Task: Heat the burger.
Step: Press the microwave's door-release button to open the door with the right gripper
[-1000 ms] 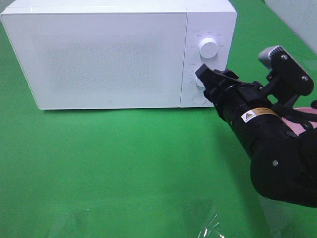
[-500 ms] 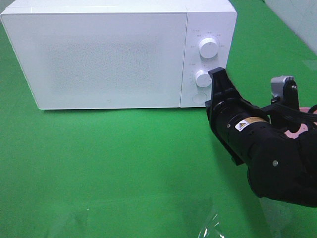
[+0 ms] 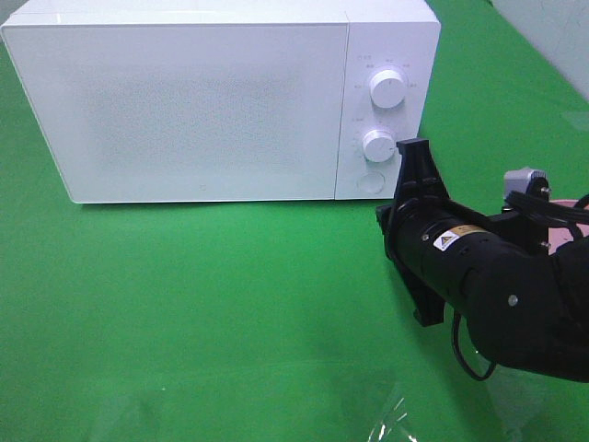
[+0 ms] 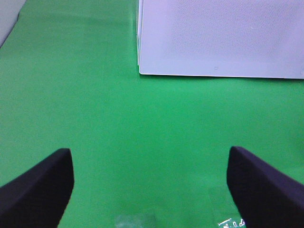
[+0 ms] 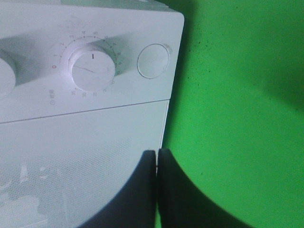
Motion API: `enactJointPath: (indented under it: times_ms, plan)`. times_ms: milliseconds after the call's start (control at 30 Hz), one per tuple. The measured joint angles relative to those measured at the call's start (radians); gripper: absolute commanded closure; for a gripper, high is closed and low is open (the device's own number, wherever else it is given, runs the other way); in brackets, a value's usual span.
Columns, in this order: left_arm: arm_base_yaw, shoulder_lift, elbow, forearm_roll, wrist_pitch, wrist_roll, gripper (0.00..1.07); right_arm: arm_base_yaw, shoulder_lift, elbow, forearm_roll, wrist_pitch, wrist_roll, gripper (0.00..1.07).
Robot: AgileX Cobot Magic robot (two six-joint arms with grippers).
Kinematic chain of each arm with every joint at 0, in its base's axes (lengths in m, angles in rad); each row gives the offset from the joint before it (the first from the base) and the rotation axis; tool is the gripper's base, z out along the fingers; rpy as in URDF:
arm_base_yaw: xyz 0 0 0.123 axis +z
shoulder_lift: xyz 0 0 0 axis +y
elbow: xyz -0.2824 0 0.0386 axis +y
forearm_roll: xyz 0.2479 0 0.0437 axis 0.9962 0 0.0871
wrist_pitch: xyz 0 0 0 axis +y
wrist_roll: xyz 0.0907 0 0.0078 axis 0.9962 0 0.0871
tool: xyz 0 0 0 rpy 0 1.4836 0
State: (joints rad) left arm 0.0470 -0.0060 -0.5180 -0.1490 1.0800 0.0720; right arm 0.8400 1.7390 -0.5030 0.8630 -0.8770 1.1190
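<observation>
The burger is hidden in every view. The white microwave point(image 3: 202, 101) stands at the back with its door shut. My right gripper point(image 3: 411, 152) is shut and empty, turned on edge just right of the round door button point(image 3: 370, 181) and below the lower knob point(image 3: 378, 145). The right wrist view shows the fingers point(image 5: 142, 194) pressed together in front of the door, with the lower knob point(image 5: 92, 71) and the button point(image 5: 153, 61) beyond them. My left gripper point(image 4: 152, 185) is wide open over bare green cloth, short of the microwave's point(image 4: 223, 38) front corner.
The upper knob point(image 3: 387, 88) sits above the lower one on the control panel. A sliver of pink plate point(image 3: 563, 230) shows behind the right arm at the right edge. A crinkled clear film point(image 3: 391, 419) lies near the front edge of the green cloth.
The right gripper let go of the lower knob, shut, rolled onto its edge and drew back down and slightly to the left. The left gripper has not changed.
</observation>
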Motion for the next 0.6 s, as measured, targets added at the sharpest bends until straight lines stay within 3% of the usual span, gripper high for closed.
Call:
enactJointPath:
  times_ms: [333,600]
  plan:
    - [0.0,0.0,0.0,0.0,0.0,0.0,0.26,-0.082,0.008,-0.002,-0.055,0.021,0.061,1.07]
    - [0.0,0.0,0.0,0.0,0.0,0.0,0.26,-0.113,0.126,-0.071,-0.125,0.024,0.198,1.07]
